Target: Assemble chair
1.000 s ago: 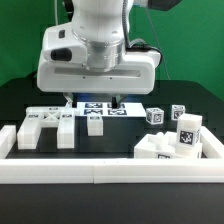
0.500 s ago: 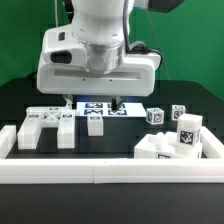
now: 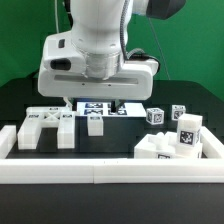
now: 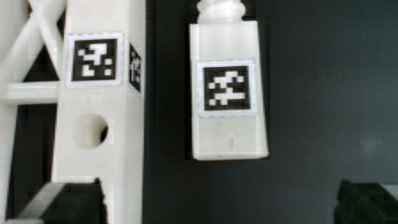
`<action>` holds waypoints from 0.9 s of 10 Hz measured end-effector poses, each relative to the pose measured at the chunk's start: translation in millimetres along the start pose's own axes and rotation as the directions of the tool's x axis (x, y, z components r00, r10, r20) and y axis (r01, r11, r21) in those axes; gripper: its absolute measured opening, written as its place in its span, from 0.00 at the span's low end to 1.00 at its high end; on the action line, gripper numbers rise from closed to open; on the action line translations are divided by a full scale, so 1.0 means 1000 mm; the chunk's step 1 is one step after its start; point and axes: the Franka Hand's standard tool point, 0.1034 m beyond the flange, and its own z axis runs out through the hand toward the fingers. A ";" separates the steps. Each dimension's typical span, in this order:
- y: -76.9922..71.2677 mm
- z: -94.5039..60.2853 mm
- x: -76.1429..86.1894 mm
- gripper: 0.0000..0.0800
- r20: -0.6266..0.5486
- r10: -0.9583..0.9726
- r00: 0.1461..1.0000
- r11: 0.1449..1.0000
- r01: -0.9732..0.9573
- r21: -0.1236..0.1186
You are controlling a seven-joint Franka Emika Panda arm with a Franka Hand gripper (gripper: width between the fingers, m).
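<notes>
- While the jaws hang wide apart and empty above the table [image 3: 115, 141], the short tagged bar [image 4: 226, 95] lies almost directly beneath them.
- Its long axis runs parallel to the slotted panel [image 4: 93, 150] beside it, apart.
- The likely next move is a descent straddling the bar's narrow width.

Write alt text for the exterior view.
A white robot arm's gripper hangs, jaws open and empty, over a black table with loose tagged chair parts: a slotted panel at the exterior view's left, blocky pieces at its right.
</notes>
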 end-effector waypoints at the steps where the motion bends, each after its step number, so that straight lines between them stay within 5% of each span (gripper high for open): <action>1: -0.002 0.004 -0.006 0.81 0.067 -0.002 0.998 1.000 0.002 0.003; 5: -0.003 0.013 -0.011 0.81 0.331 0.005 0.944 1.000 -0.007 0.004; 9: -0.006 0.011 -0.005 0.81 0.306 -0.054 0.950 0.999 0.051 0.018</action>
